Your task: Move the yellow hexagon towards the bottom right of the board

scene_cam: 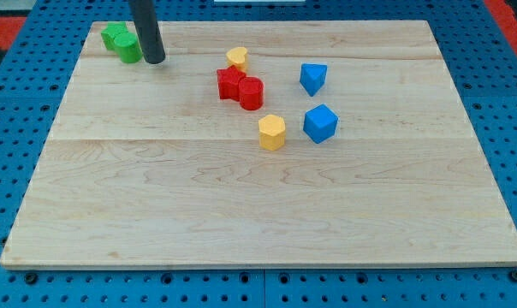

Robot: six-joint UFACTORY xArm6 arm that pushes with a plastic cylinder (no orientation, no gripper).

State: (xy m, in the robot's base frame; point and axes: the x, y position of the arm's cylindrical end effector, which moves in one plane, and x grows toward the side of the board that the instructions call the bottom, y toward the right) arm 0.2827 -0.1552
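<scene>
The yellow hexagon (272, 132) lies on the wooden board (267, 222) a little above its middle. My tip (154, 61) rests on the board near the view's top left, far to the left of and above the hexagon. It stands right beside two green blocks (121, 41), on their right. A second yellow block (236, 58), with a heart-like shape, lies above the red blocks.
Two red blocks (240, 87) touch each other just up and left of the hexagon. A blue block (320, 123) lies close to the hexagon's right. Another blue block (312, 78) lies above it. A blue pegboard (515, 103) surrounds the board.
</scene>
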